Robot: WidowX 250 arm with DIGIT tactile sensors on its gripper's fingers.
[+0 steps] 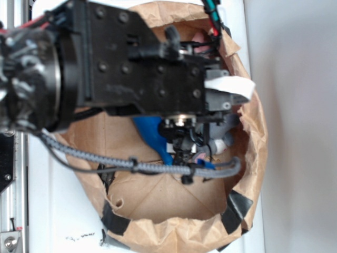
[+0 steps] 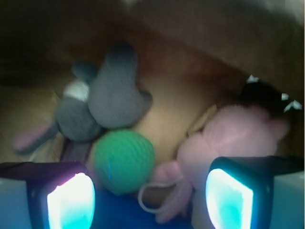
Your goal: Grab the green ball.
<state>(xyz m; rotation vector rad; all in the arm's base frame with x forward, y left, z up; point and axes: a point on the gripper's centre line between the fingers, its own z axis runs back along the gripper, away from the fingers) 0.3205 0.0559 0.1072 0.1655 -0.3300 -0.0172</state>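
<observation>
In the wrist view the green ball (image 2: 123,161), a small knit-textured sphere, lies on the floor of a brown paper bag. It sits just ahead of my gripper (image 2: 150,200), close to the left fingertip (image 2: 69,200) and well apart from the right one (image 2: 231,195). The jaws stand wide open with nothing held between them. In the exterior view my arm (image 1: 142,63) reaches down into the bag and hides the ball.
A grey plush animal (image 2: 105,102) touches the ball's far side, and a pink plush (image 2: 228,140) lies to its right. A blue toy (image 1: 150,132) lies under the gripper. The bag's crumpled rim (image 1: 255,126) rings everything, with black tape patches (image 1: 237,205) at the front.
</observation>
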